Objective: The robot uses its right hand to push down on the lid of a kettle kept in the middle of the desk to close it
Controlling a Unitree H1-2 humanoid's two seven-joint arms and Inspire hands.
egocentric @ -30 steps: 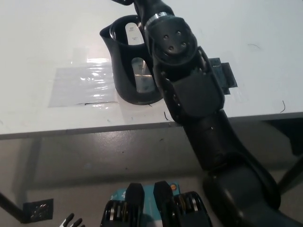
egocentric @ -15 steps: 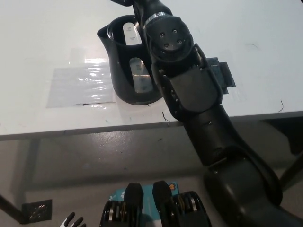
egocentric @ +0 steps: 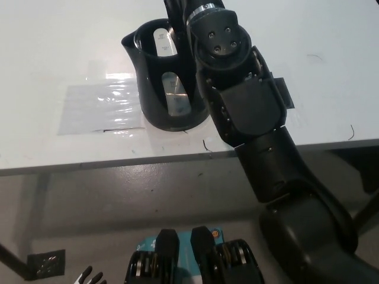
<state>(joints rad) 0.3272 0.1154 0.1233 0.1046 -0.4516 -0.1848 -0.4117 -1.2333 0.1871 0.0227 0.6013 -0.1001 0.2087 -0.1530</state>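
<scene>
A black kettle (egocentric: 159, 77) stands upright in the middle of the white desk (egocentric: 53, 47). Its mouth faces up and I see down into it, past a pale water-level window. No lid shows; the arm may hide it. My black right arm (egocentric: 243, 100) comes in from the bottom right and crosses the kettle's right side. It runs past the picture's top edge, so the right hand itself is out of view. Only a sliver of my white left hand (egocentric: 89, 277) shows at the bottom left, far below the desk.
A clear glossy sheet (egocentric: 98, 109) lies taped to the desk left of the kettle. A dark flat piece (egocentric: 285, 93) sticks out from behind the arm on the right. The desk's front edge (egocentric: 118, 161) runs across the middle, with grey floor below.
My right arm has shifted a little to the right and further up the picture. The view moved slightly at first. The kettle stays where it was.
</scene>
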